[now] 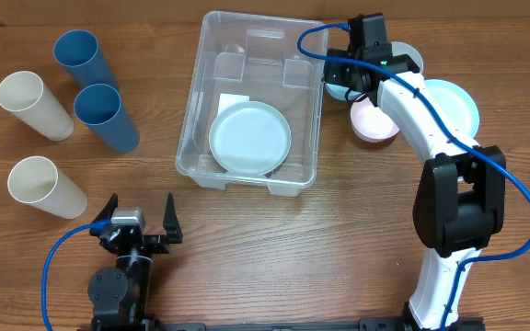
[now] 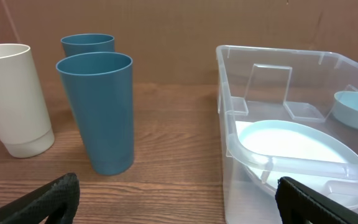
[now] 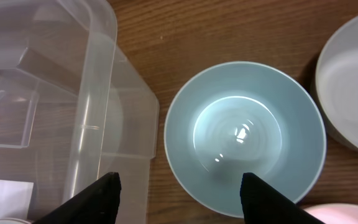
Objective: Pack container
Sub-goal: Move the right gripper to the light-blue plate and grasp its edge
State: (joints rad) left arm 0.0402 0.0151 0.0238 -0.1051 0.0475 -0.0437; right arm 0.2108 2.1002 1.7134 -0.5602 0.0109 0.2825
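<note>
The clear container (image 1: pixel 194 110) sits at the table's middle with a white plate (image 1: pixel 249 138) inside; it also shows in the left wrist view (image 2: pixel 229 118) and the right wrist view (image 3: pixel 98 74). My right gripper (image 1: pixel 350 76) is open and hovers over a light blue bowl (image 3: pixel 244 137) just right of the container. A pink bowl (image 1: pixel 373 124), a white bowl (image 1: pixel 406 57) and a light blue plate (image 1: pixel 455 103) lie near it. My left gripper (image 1: pixel 141 230) is open and empty near the front edge.
Two blue cups (image 1: pixel 107 118) (image 1: pixel 81 57) and two cream cups (image 1: pixel 33 103) (image 1: pixel 44 186) stand at the left. In the left wrist view a blue cup (image 2: pixel 98 112) stands close ahead.
</note>
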